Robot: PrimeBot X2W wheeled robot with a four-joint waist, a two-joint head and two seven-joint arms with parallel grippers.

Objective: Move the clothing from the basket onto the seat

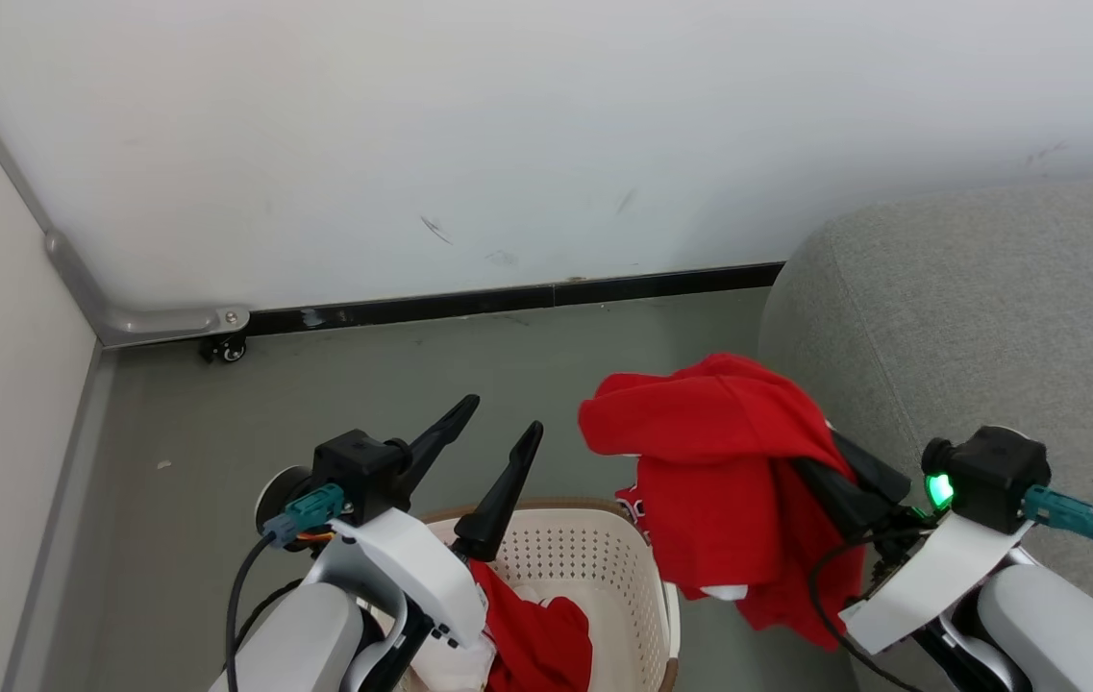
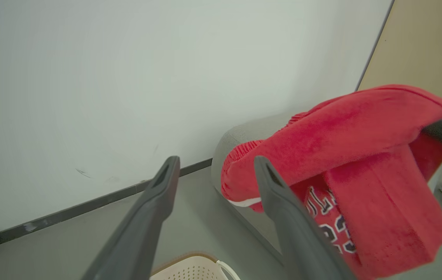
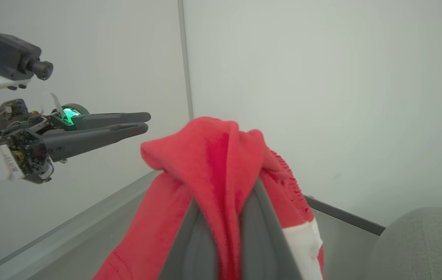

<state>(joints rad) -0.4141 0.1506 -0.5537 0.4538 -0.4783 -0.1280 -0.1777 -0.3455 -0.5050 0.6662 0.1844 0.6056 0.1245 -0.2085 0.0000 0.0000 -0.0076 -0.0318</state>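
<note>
Head view first: R gripper (image 1: 839, 473) is clenched on a bunch of the clothing (image 1: 719, 461). One red garment is lifted clear of the basket (image 1: 570, 553) and hangs in folds betw. the basket and the seat (image 1: 969, 308). Cloth drapes over the fingers, so the grip looks to be mid-fold, not at a hem, prob. why it sags so low. L gripper (image 1: 504, 413) sits above the basket's far-left rim, jaws spread wide w/ nothing in them; judged as ready for a next pick. Basket holds more red cloth w/ a white bit at its near side; its far inner wall shows bare.

L wrist view: both L fingers stand apart, w/ floor, wall, seat edge & a red cuff showing between them. Beyond, the hanging garment shows white lettering and a number, w/ the grey seat edge just behind it. Basket rim peeks in at the bottom edge.

R wrist view: R fingers sit close together w/ a red fold pinched between them and humped over the tips; white trim shows at right. L gripper is across at left, empty. Seat corner is at lower right, apart from the cloth, so the drop onto the seat isn't done yet.
</note>
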